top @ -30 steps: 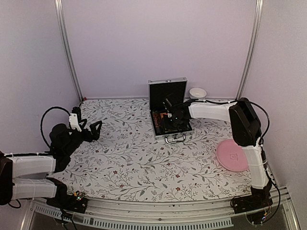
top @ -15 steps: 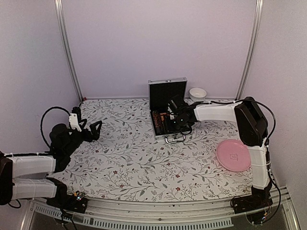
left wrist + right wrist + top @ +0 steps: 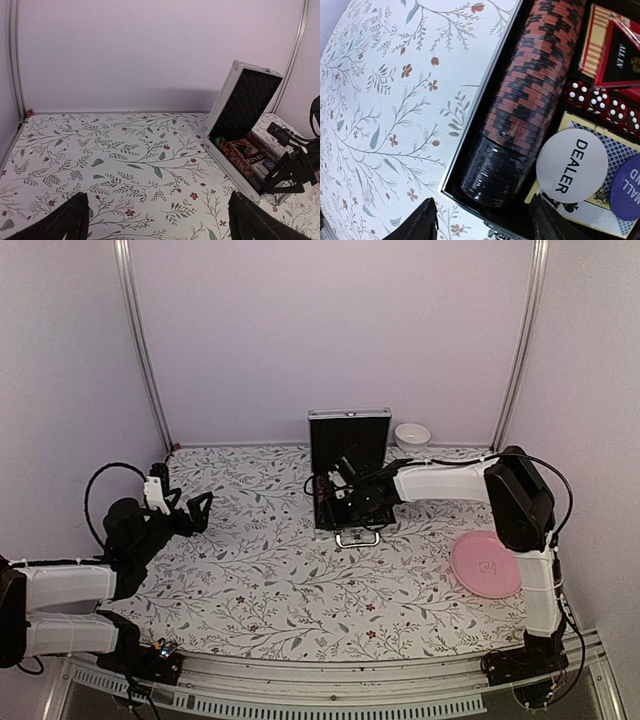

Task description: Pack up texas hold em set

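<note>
Black right claw (image 3: 484,200) is hanging with fingers (image 3: 417,222) wide apart over the chips (image 3: 520,100) in the open case (image 3: 227,167), far back on the table (image 3: 280,570). Left claw (image 3: 197,510) is gaping too, well away. Metal case is looking stiff and heavy; pushing the lid (image 3: 348,440) by its top edge seems best.

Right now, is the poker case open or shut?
Open: the lid stands upright, and chips, dice and the dealer button show inside.
</note>
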